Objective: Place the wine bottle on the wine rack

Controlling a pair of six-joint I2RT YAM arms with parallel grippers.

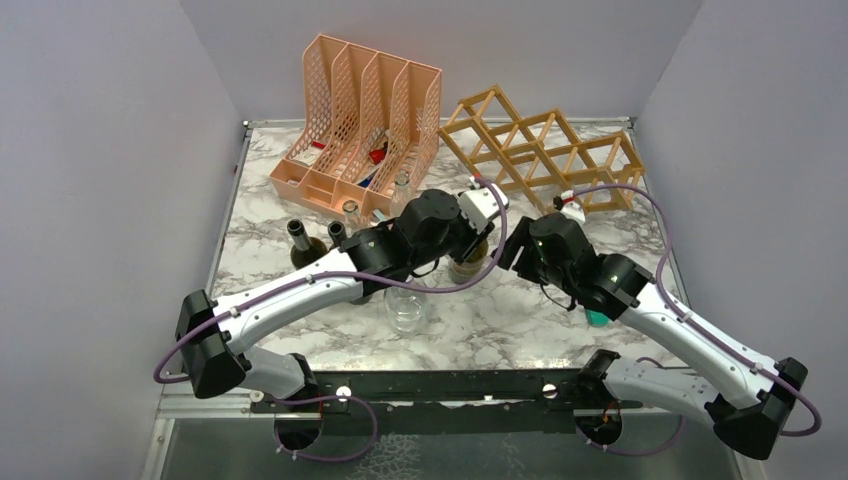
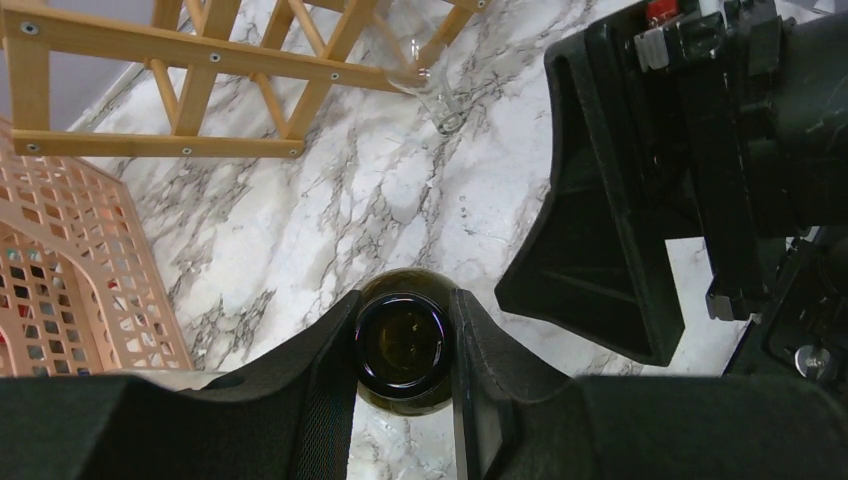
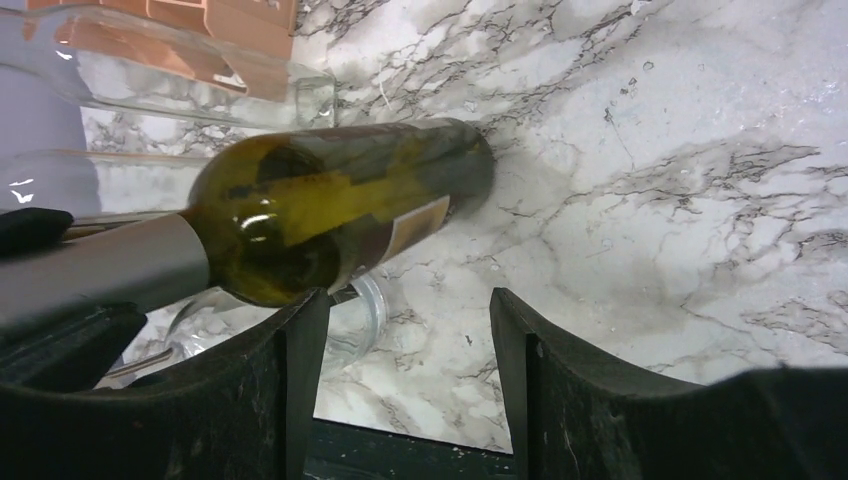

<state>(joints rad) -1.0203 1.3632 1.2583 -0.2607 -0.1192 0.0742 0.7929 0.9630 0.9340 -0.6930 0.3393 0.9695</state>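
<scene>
An olive-green wine bottle (image 1: 467, 266) stands upright on the marble table near its middle. My left gripper (image 1: 474, 238) is shut on its neck from the side; in the left wrist view the bottle's dark mouth (image 2: 403, 342) sits pinched between the two pads (image 2: 318, 400). My right gripper (image 1: 516, 256) hangs just right of the bottle, open, with nothing between its fingers. In the right wrist view the bottle's body (image 3: 330, 205) with a torn label lies beside the left finger (image 3: 290, 390). The light wooden wine rack (image 1: 545, 150) stands at the back right.
A peach mesh file organiser (image 1: 355, 115) stands at the back left. Two dark bottles (image 1: 300, 236) stand left of my left arm. A clear glass jar (image 1: 405, 306) sits under the left arm, and small clear bottles (image 1: 401, 186) stand before the organiser.
</scene>
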